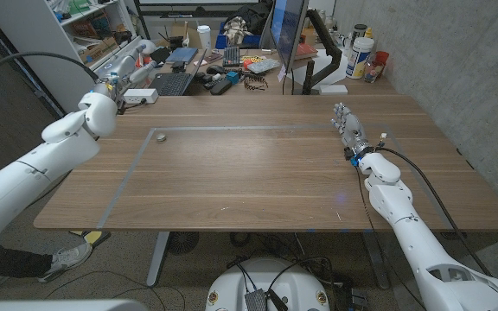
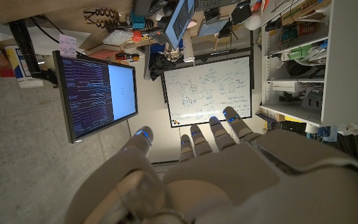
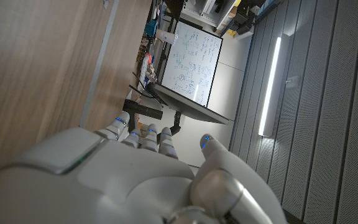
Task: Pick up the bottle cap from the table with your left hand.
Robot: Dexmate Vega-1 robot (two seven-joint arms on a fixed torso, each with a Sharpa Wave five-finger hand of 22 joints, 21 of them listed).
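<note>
The bottle cap [image 1: 160, 136], a small round disc, lies on the tabletop [image 1: 258, 173] in the upper left of the head view, just inside the corner of a thin taped outline [image 1: 128, 177]. Nothing touches it. Up and to the left of it in the frame we see the left hand [image 1: 130, 67], raised near the tabletop's far left corner, its fingers [image 2: 194, 140] extended, slightly apart, and holding nothing. At the right of the frame the right hand [image 1: 349, 130] is held above the tabletop, well apart from the cap, fingers [image 3: 143, 135] straight, close together and empty. We judge the step in hand to be the approach: the reach is not yet made. The next move calls for bringing the left hand down and inward over the cap, then closing thumb and fingers on its low rim.
</note>
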